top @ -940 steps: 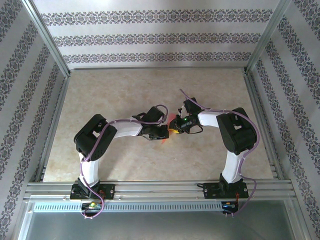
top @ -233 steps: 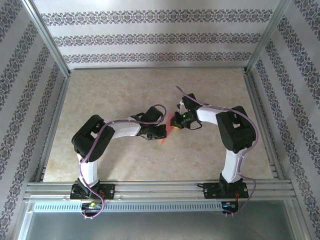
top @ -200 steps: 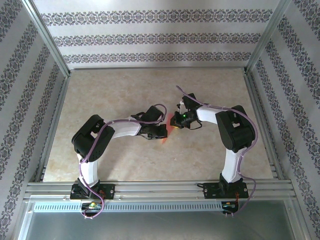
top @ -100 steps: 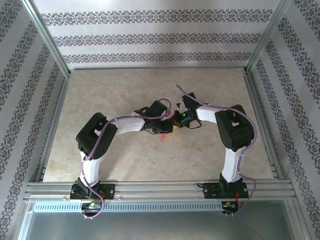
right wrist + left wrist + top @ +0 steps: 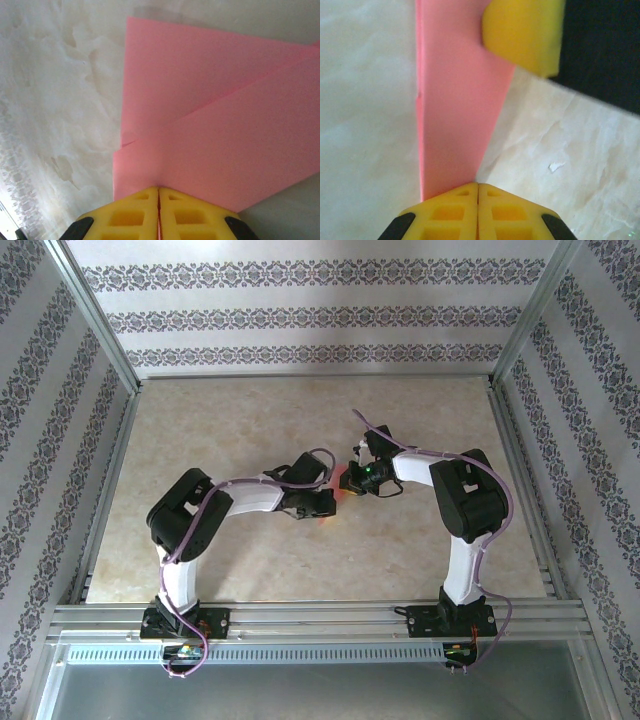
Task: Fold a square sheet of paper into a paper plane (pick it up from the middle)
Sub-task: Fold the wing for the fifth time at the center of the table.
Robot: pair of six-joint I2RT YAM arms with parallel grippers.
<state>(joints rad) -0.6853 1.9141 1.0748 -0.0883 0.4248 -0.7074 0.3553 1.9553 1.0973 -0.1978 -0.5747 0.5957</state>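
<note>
The square sheet of paper is pink and folded into overlapping diagonal layers. It lies mid-table between the two grippers. My right gripper is shut on its near edge, with pink showing in the seam between the fingers. From above, that gripper sits just right of the paper. My left gripper is shut, its tips at the narrow end of a tapering pink strip. Whether paper is pinched there I cannot tell. From above, it is at the paper's left. A yellow right fingertip rests on the strip's far end.
The beige marbled table has open room all round the arms. Aluminium rails run along the near edge and both sides. Patterned walls enclose the back and sides.
Half a second ago the left gripper had pushed right, up against the right gripper. It has since drawn back left. The right gripper has hardly moved and kept its grip.
</note>
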